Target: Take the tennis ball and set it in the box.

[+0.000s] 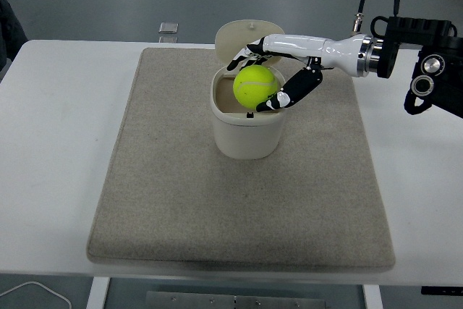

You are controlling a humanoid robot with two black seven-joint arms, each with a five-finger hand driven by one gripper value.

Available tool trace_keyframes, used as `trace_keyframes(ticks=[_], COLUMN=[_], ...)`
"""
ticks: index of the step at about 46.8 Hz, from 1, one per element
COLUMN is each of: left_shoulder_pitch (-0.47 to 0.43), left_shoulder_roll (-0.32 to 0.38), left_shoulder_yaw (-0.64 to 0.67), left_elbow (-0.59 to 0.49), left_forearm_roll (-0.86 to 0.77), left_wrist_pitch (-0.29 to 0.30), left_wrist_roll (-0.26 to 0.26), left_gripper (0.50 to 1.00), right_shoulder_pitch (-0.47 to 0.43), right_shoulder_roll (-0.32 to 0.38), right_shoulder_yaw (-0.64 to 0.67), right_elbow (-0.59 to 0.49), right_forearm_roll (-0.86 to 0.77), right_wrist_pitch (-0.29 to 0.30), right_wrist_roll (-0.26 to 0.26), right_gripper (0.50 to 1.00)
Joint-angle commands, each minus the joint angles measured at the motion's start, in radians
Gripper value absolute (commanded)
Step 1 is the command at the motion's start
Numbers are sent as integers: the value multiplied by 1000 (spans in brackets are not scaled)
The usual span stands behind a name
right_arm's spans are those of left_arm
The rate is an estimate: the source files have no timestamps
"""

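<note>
One tennis ball is held clamped in the right hand, directly over the mouth of the one box, presumably lined up for a drop inside. Its lid is hinged open at 12 o'clock. The box sits on one mat on the counter.

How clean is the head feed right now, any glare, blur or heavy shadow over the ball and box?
Head view: sharp, evenly lit, no motion blur; the tennis ball reads clearly in the right hand above the box. Head view: bright sheen on the hand's white shell, but no detail lost. Head view: only a soft shadow inside the box, none heavy on the mat.
</note>
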Motion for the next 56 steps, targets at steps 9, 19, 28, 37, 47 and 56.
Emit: trace_keyframes(ticks=[9,19,28,37,47,56], left_shoulder_pitch=[0,0,0,0,0,0], left_shoulder_roll=[0,0,0,0,0,0], left_shoulder_yaw=[0,0,0,0,0,0], left_elbow=[0,0,0,0,0,0], left_forearm_roll=[1,1,-1,-1,1,-1], left_wrist_pitch=[0,0,0,0,0,0], left_wrist_roll=[0,0,0,0,0,0], left_gripper=[992,992,992,992,992,992], right_shoulder_pitch=[-5,-9,-5,0,0,-2], right_shoulder_roll=[1,1,-2,-22,-60,-108], right_shoulder_yaw=[0,0,3,17,22,50], right_elbow=[-1,-2,1,5,18,25], right_forearm_roll=[0,1,14,20,34,38], right_wrist_pitch=[0,0,15,71,109,155], right_wrist_roll=[0,0,2,3,8,9], right_gripper=[854,862,862,862,862,864])
